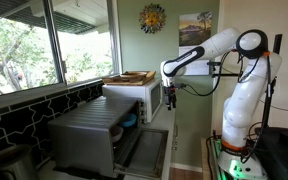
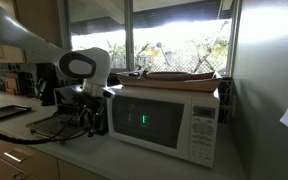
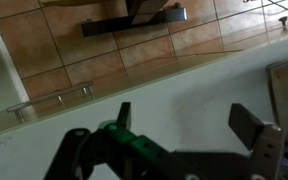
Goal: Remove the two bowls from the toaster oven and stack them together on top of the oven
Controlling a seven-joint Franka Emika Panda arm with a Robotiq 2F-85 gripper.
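Observation:
The grey toaster oven (image 1: 87, 135) stands at the lower left of an exterior view with its front door (image 1: 144, 152) dropped open. A light blue bowl (image 1: 131, 122) shows just inside the dark opening. The reddish-pink bowl shows below the blue one. My gripper (image 1: 170, 102) hangs to the right of the oven and above its open door, in front of the white appliance. In the wrist view my gripper (image 3: 184, 125) is open and empty over a pale countertop. It also shows in an exterior view (image 2: 91, 122), partly hidden by the arm.
A white box-shaped appliance (image 2: 169, 120) stands next to the oven, with a flat wooden tray (image 2: 179, 75) on top; both also show in an exterior view (image 1: 134, 95). Windows run behind the counter. Brown floor tiles (image 3: 74, 50) lie beyond the counter edge.

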